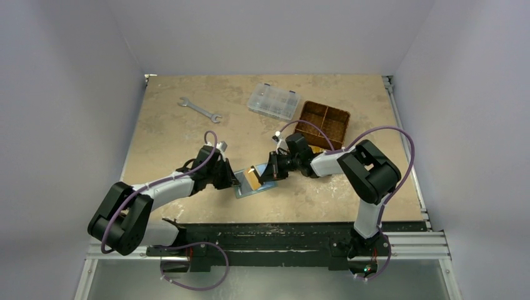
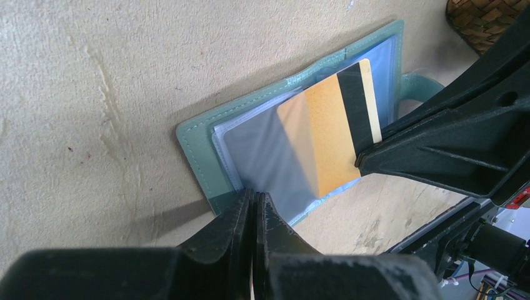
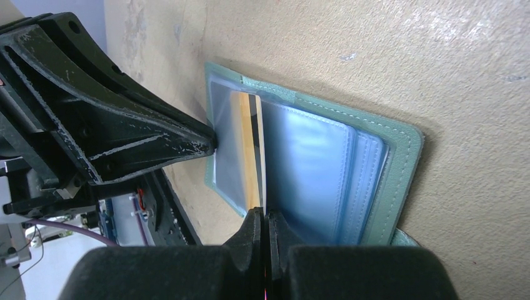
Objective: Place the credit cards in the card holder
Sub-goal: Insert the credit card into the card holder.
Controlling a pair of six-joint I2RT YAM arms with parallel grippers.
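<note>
My right tool clamps the orange-gold plastic card, feeding it into the open sage-green folding card holder at frame centre. The left tool, closed, seems to steady the pocket edge.

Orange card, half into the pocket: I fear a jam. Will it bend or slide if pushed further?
Probably stiff: the orange card looks flat though the right gripper pinches just its edge. Likely slides: the card holder's clear pocket looks smooth.

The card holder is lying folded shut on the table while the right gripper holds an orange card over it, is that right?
Not shut. The left wrist view shows the card holder lying opened flat on the table, its clear pockets showing. The rest stands: the right gripper holds the orange card over it.
</note>
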